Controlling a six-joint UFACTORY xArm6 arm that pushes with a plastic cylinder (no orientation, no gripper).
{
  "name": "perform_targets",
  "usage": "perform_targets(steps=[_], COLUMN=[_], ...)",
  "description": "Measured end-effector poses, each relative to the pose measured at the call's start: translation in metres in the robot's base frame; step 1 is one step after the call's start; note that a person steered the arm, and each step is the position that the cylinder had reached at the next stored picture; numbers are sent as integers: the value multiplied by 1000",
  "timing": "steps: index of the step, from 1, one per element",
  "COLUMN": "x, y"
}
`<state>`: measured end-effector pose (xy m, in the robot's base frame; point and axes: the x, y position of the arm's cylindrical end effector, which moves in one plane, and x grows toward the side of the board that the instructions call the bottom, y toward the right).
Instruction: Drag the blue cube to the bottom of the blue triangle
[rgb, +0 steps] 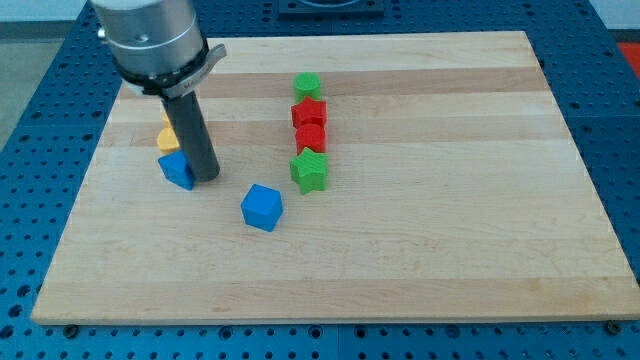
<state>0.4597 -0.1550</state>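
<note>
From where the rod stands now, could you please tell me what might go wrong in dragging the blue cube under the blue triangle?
1. My tip sits right beside the blue triangle, so leaving carelessly could knock it into the yellow blocks.
2. The blue cube lies apart toward the view's right; an off-centre push may spin it away.
3. Circling round it could clip the green star.

My silver-collared arm is reaching down from the view's top left, its straight dark rod standing nearly upright, my tip (207, 178) touching the small blue triangular block's (176, 170) right side.
</note>
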Motion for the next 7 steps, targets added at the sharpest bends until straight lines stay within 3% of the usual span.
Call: perform_targets(steps=[2, 4, 7], x=[24, -40, 32], y=[7, 44, 94])
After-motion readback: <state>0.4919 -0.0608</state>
